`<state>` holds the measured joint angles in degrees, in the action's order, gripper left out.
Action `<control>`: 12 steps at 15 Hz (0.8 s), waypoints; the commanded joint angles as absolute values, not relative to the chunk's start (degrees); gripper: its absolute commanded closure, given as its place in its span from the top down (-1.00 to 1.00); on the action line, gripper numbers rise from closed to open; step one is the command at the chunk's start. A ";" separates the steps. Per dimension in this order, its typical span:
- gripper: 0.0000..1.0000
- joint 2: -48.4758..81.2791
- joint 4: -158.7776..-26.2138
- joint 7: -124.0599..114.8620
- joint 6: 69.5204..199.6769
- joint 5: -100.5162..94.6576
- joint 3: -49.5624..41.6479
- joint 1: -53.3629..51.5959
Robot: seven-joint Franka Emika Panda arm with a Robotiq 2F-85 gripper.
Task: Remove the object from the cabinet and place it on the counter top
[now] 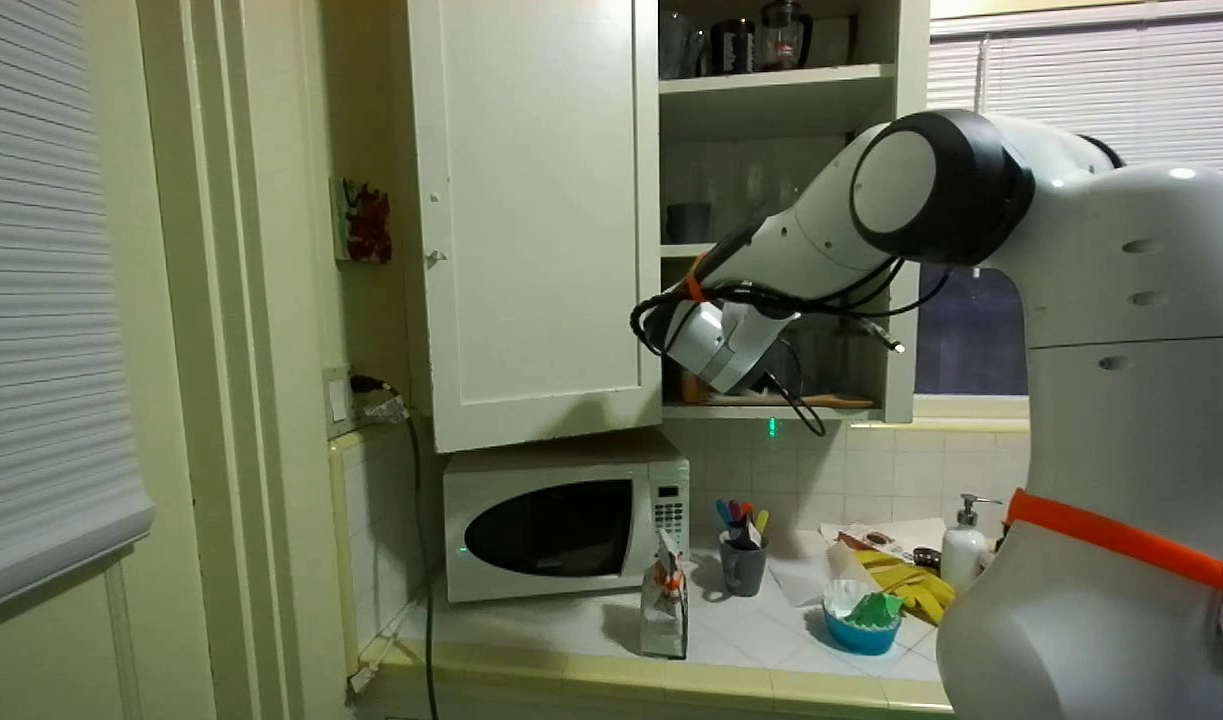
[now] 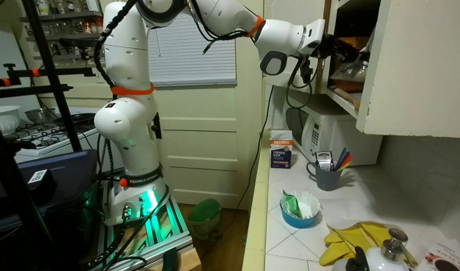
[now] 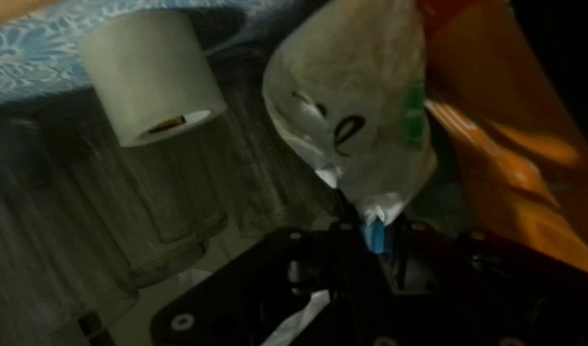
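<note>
Well, the tool [image 3: 376, 225] pinches a bag [image 3: 356, 101] (black-lettered) inside the cabinet [image 1: 601, 220].

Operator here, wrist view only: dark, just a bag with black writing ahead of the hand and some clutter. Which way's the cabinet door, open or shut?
Observer: Open. In an exterior view the cabinet door is swung wide.
Operator: Good. Biggest thing on the counter top?
Observer: A white microwave, lower than the door.
Operator: Anything standing in front of it?
Observer: Yes, an upright packet labelled French Kick, close to the counter's yellow edge.
</note>
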<state>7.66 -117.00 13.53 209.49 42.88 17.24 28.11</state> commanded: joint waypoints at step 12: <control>-0.93 -22.14 -128.80 14.83 169.17 29.97 -1.50 20.14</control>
